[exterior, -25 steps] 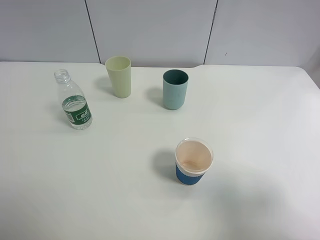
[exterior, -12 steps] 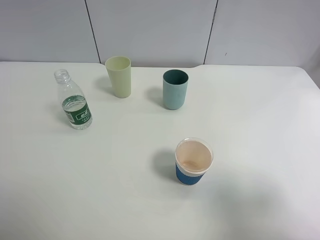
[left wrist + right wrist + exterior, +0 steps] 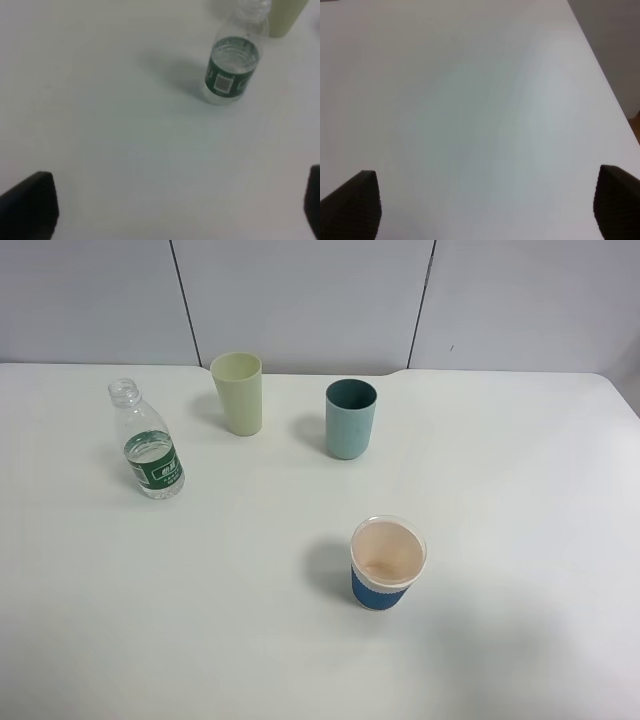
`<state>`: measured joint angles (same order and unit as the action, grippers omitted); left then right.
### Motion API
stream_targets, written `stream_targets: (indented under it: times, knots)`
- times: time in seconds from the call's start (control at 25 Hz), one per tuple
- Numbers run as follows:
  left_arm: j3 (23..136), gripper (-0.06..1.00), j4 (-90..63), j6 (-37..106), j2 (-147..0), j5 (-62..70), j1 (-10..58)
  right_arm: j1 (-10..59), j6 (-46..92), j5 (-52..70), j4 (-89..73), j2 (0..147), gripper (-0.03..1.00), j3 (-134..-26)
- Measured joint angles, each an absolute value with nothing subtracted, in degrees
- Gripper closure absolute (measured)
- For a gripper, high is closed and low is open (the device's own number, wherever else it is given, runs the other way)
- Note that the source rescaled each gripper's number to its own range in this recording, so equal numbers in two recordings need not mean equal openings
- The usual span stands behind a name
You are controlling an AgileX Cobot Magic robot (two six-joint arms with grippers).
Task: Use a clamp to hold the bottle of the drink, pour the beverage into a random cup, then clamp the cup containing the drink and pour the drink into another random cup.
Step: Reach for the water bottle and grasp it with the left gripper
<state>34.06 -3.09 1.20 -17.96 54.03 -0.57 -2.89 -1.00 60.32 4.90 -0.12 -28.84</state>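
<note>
Nothing poured yet: bottle (image 3: 148, 450) stands far left on bench (image 3: 520, 490) holding water (image 3: 234, 52), paper cup (image 3: 387, 565) near centre and teal cup (image 3: 350, 418) behind look dry, left tool (image 3: 170, 205) and right tool (image 3: 484, 202) gape empty, both pours left.

One bottle (image 3: 148, 445): clear, ribbed, green label, uncapped, upright, beverage (image 3: 234, 52) reaching the label's top; 10 o'clock from the paper cup (image 3: 387, 565). One paper cup: blue sleeve, peach inside, upright (contents indiscernible). One teal tumbler (image 3: 350, 420): upright, at its 12 o'clock.
</note>
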Motion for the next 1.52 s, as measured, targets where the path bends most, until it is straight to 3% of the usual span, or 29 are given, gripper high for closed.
stream_targets:
  times: [0.48, 0.92, 1.24, 1.52]
  knots:
    - [34.42, -0.06, -4.32, 5.98, -41.33, 49.52, -0.26, -2.89, -1.00, 60.32, 4.90, -0.12, 0.41, -28.84]
    - [34.42, -0.06, -2.73, 6.49, -59.99, 41.14, 10.12, -2.89, -1.00, 60.32, 4.90, -0.12, 0.41, -28.84]
    - [27.11, -0.06, -3.02, 6.49, -68.49, 20.81, 16.40, -2.89, -1.00, 60.32, 4.90, -0.12, 0.41, -28.84]
    - [20.67, -0.06, -3.33, 6.49, -71.07, 1.12, 17.30, -2.89, -1.00, 60.32, 4.90, -0.12, 0.41, -28.84]
